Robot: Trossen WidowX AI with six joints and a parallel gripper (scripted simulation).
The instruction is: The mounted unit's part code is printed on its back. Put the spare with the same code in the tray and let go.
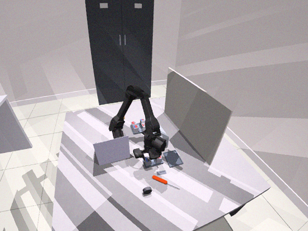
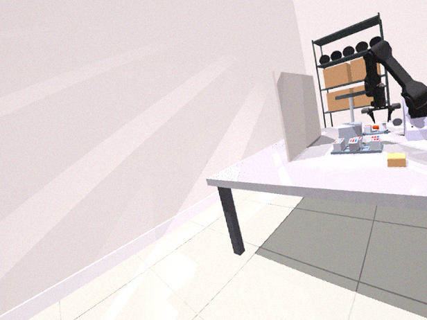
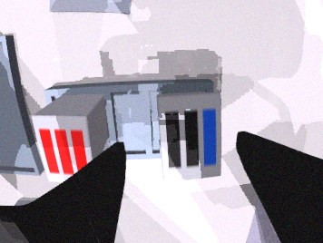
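My gripper (image 3: 181, 144) (image 2: 381, 121) is open, pointing down above the front rack (image 1: 154, 165) (image 3: 132, 122). In the wrist view a grey spare (image 3: 191, 156) with two black bars and one blue bar lies between the fingertips in the image, below them and untouched. A spare with three red bars (image 3: 60, 147) stands at the rack's left, partly behind the left finger. The tray (image 1: 173, 158) (image 3: 11, 118) holds nothing visible. A grey box (image 2: 350, 131), perhaps the mounted unit, stands behind; no code on it is readable.
A back rack (image 2: 358, 150) holds several spares. A tall panel (image 1: 200, 114) stands right, a low panel (image 1: 112, 151) left. A small plate (image 1: 161, 172), an orange screwdriver (image 1: 159, 179) and a black round part (image 1: 147, 190) lie in front. A yellow block (image 2: 396, 160) lies near the back rack.
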